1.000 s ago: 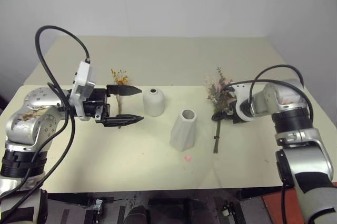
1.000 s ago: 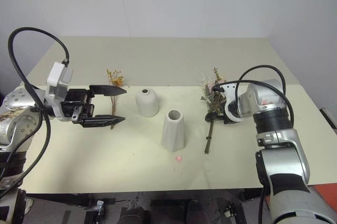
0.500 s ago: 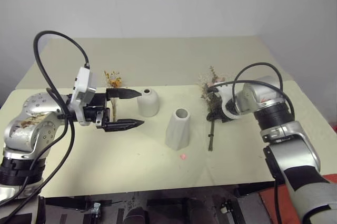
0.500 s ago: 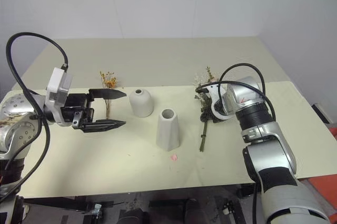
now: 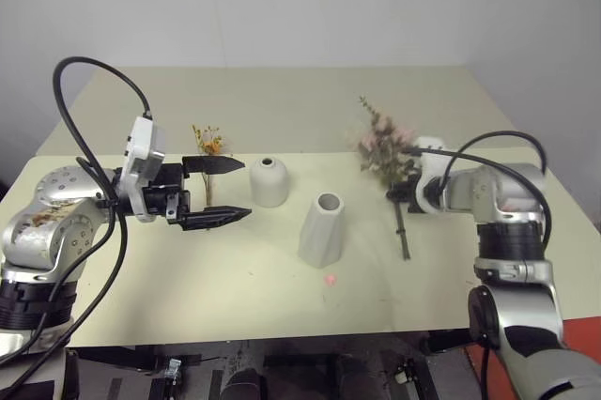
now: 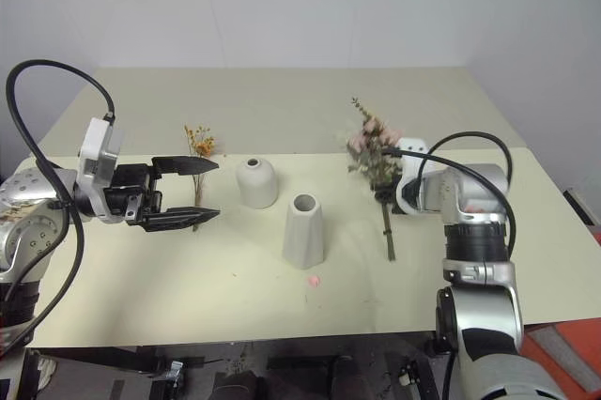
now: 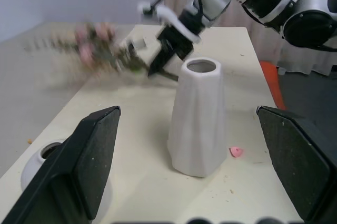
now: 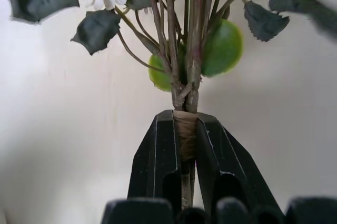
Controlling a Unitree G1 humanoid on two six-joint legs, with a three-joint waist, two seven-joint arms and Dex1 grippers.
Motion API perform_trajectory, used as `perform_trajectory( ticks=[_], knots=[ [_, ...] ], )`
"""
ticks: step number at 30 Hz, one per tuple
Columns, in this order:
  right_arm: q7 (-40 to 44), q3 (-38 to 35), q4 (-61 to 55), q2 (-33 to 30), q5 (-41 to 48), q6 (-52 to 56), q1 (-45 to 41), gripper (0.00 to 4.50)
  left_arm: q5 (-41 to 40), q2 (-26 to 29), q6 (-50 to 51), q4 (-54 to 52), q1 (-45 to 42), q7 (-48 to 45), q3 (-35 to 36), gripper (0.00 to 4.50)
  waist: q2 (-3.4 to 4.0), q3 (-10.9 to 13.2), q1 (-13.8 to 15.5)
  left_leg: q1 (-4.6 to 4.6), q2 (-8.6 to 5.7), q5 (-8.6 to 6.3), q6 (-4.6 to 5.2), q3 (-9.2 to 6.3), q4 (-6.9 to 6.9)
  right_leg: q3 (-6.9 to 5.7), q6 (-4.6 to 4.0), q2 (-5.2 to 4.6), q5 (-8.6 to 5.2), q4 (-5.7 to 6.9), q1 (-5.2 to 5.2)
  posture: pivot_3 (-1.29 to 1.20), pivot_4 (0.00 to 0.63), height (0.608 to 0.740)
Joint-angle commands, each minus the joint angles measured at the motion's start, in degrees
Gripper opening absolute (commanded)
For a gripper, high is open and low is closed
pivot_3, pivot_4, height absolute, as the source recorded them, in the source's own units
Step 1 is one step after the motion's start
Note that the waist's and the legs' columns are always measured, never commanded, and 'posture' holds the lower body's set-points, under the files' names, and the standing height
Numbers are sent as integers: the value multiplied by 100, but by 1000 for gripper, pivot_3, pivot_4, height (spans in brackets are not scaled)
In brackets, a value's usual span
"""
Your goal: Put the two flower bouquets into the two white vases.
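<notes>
Table point(image 5: 188, 278), pale, carrying all task items; positions below are given relative to the tall vase point(image 5: 322, 230). Large bouquet point(image 5: 383, 151) of pink roses and greenery: to the tall vase's right, lifted and tilted, stems trailing down toward the table. The right gripper point(image 8: 185, 145) is clamped tight on its wrapped stem bundle. Left gripper point(image 5: 223, 192): to the tall vase's left, jaws spread wide, holding nothing. Short round vase point(image 5: 269, 181): just behind and left of the tall vase. Small sprig point(image 5: 208, 151) of orange blossoms: lying on the table farther left, beyond the short vase, behind the left gripper.

Risks, as judged: the long loose stems could catch the tall vase's rim and tip it; the thin wrapped stem could pivot in the grip while swinging.

Contents: both vases appear empty.
</notes>
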Motion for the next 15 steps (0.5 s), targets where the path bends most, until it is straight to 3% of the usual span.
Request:
perform_trajectory(
  ticks=[1, 5, 9, 15],
  knots=[
    [130, -825, -1369, 186, 496, -1189, 91, 229, -116, 173, 64, 96, -106, -112, 213, 4500, 1, 1, -17, 1, 0, 0, 0, 0, -1, 0, 0, 1, 0, 3, -1, 0, 150, 740],
    [795, -1044, -2087, 236, 1300, -1846, -1, 229, -188, 336, 341, 229, -263, -137, 192, 4500, 2, 1, -22, 15, 2, 4, -7, 0, -1, 2, 0, 3, 0, 19, 2, 0, 150, 740],
    [876, -1268, -2420, 545, 2315, -1882, -460, 229, -202, 431, 430, 271, -284, -214, 205, 4500, 3, 2, -51, 25, 2, 6, -10, 1, -1, 6, -1, 5, 0, 28, 4, 0, 150, 740],
    [729, -657, -2733, 641, 2608, -2104, -498, 229, -228, 429, 322, 147, -120, -302, 319, 4500, 3, 1, -19, 19, 1, 7, -11, -1, -3, 3, -3, 1, -1, 24, 3, 0, 150, 740]
  ],
)
